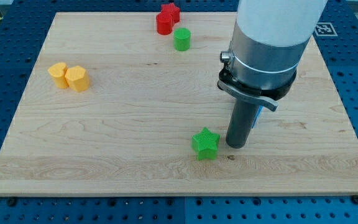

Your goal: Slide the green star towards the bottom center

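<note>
The green star (pixel 205 143) lies on the wooden board (pixel 135 124), right of centre in the lower part of the view. My tip (pixel 236 145) rests on the board just to the star's right, a small gap apart from it. The rod rises from there into the large grey and white arm body at the view's top right.
A green cylinder (pixel 181 39) stands near the view's top centre, with a red star (pixel 171 11) and a red cylinder (pixel 164 24) just above and left of it. Two yellow blocks (pixel 69 76) sit together at the left. A bit of blue (pixel 259 116) shows behind the rod.
</note>
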Controlling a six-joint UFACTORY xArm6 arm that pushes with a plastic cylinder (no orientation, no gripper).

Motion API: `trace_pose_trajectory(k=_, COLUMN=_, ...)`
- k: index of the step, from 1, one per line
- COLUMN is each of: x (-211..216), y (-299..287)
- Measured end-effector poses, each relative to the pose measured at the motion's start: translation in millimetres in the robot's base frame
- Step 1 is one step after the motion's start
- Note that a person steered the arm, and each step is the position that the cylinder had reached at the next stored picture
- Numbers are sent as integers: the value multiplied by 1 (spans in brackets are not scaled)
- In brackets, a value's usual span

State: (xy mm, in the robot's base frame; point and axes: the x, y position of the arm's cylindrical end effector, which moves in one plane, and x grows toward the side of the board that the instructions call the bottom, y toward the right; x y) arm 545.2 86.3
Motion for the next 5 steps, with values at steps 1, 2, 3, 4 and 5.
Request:
trace_pose_trajectory(k=1, x=0, y=-22)
trace_pose_trajectory(k=2, x=5, y=-36)
trace_pose_trajectory(k=3, x=-9, y=-37)
trace_pose_trajectory(k=4, x=-48, y=-49)
trace_pose_trajectory(k=5, x=-94, y=-70)
